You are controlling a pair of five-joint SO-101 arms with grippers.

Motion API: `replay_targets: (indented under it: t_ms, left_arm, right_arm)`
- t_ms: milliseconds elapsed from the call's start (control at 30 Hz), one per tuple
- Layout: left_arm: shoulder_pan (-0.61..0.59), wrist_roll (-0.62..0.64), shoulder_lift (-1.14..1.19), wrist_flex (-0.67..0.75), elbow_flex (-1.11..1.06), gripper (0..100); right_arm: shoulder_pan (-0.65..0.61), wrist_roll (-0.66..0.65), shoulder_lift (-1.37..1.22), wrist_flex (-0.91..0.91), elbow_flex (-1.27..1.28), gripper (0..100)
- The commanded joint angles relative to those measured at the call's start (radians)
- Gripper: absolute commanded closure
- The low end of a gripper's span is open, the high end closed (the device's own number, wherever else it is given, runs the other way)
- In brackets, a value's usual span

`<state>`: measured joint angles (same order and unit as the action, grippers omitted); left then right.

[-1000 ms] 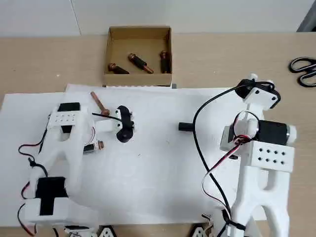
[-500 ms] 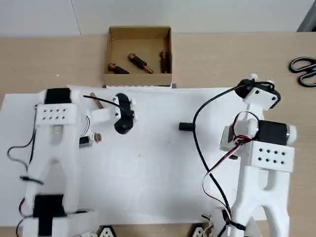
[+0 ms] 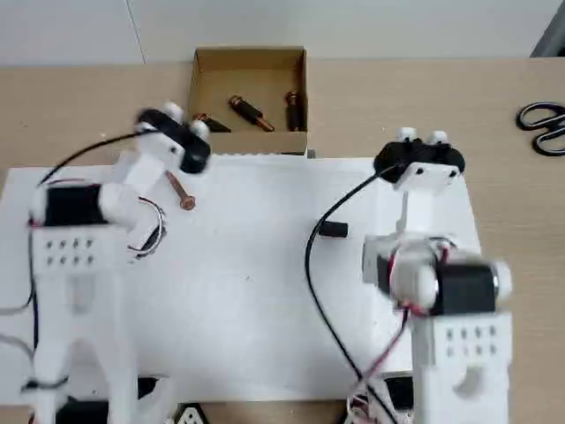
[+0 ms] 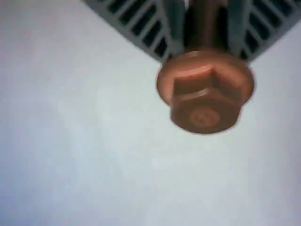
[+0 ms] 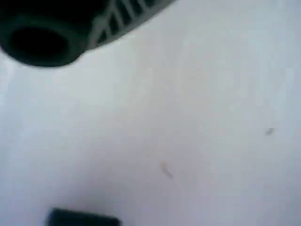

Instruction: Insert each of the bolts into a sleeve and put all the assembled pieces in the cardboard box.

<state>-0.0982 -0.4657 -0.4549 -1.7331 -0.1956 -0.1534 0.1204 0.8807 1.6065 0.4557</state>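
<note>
Slip risk: left tool (image 3: 174,163) clenched on copper hex-head bolt (image 4: 205,92); right tool (image 3: 419,163), can't tell. Loose black cylindrical sleeve (image 3: 333,230) cd roll if nudged off-axis.

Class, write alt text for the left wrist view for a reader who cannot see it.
A copper hex-head bolt is gripped by its shank between the left gripper's ribbed fingers, head toward the camera, above a white sheet.

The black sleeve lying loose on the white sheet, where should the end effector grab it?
Probably take the sleeve mid-body, from straight above, closing across its narrow width: it lies on its side on the white sheet, both long flanks free.
</note>
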Motion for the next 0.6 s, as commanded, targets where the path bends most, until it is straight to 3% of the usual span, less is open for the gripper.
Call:
replay_targets:
  t_ms: [0, 300, 567]
  left_arm:
    - [0.023, 0.157, -0.199, -0.018, 0.042, 99]
    - [0.071, 0.442, -0.535, 0.072, -0.116, 99]
    - [0.074, 0.862, -0.848, 0.193, -0.372, 99]
  right_arm:
    - [-0.085, 0.008, 0.140, -0.021, -0.008, 99.6]
    - [-0.153, 0.003, 0.335, -0.027, 0.104, 99.5]
    - [-0.170, 0.002, 0.561, -0.223, 0.367, 99.5]
